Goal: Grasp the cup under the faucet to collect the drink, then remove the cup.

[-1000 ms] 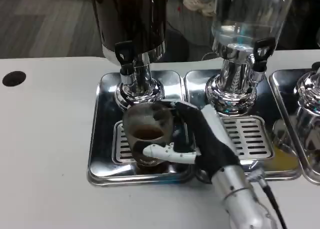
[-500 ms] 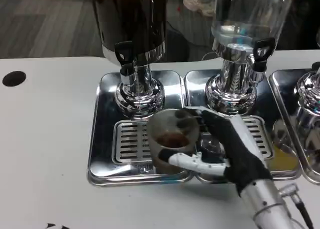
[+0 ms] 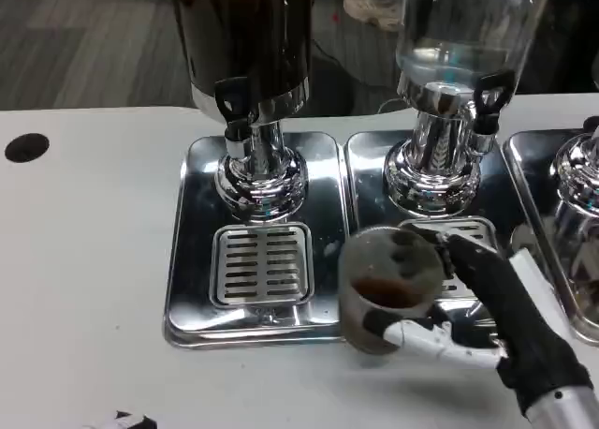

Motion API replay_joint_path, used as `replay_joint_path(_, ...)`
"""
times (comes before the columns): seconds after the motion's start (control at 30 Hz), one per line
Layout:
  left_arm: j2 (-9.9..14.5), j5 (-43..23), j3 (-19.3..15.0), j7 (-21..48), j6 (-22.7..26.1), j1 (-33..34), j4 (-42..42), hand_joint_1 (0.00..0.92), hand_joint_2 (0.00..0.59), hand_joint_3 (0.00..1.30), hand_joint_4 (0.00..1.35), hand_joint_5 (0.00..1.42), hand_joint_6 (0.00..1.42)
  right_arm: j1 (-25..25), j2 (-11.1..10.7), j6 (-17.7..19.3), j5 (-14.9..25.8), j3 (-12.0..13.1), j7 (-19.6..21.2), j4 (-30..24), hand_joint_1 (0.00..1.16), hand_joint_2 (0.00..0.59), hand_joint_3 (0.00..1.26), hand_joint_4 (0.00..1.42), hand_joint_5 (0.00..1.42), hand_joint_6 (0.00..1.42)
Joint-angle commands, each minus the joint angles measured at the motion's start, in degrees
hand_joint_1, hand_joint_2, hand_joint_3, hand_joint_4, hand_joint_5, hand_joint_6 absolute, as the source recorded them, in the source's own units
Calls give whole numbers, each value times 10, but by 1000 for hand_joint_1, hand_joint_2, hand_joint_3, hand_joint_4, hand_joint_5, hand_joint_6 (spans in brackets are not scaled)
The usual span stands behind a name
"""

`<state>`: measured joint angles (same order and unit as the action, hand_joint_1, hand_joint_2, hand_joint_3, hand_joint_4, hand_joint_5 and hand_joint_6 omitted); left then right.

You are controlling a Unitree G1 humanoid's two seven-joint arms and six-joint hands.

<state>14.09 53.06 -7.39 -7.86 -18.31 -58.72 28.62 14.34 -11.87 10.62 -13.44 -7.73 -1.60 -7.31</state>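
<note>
The right hand [image 3: 496, 307] grips the cup [image 3: 386, 288] of dark drink over the drip tray's [image 3: 187, 260] front edge, well clear of the faucet [image 3: 236, 110]; a tilt or loosened grip would spill it.

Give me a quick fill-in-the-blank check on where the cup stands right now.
1. The cup is held by the robot's ____ hand.
2. The liquid in the cup is ____ in colour.
3. The slotted grate under the dark dispenser's faucet now has ____ standing on it.

Missing words: right; brown; nothing
</note>
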Motion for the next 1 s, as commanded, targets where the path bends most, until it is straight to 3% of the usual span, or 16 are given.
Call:
replay_joint_path(0.03, 9, 10, 10, 14, 13, 7, 12, 0, 89, 337, 226, 313, 561, 20, -7, 57, 23, 17, -7, -21, 724, 93, 432, 435, 414, 179)
replay_joint_path(0.5, 14, 19, 29, 32, 45, 28, 21, 0, 88, 337, 226, 317, 561, 90, -38, 183, 47, 54, -27, 19, 722, 91, 433, 435, 413, 179)
replay_joint_path(0.77, 16, 30, 44, 43, 63, 36, 32, 0, 88, 337, 226, 317, 561, 99, -53, 272, 40, 75, -22, 103, 722, 90, 440, 435, 414, 179)
replay_joint_path(1.0, 15, 42, 52, 55, 77, 33, 51, 0, 88, 337, 226, 317, 561, 80, -47, 337, 25, 80, -6, 216, 722, 89, 440, 435, 414, 179)
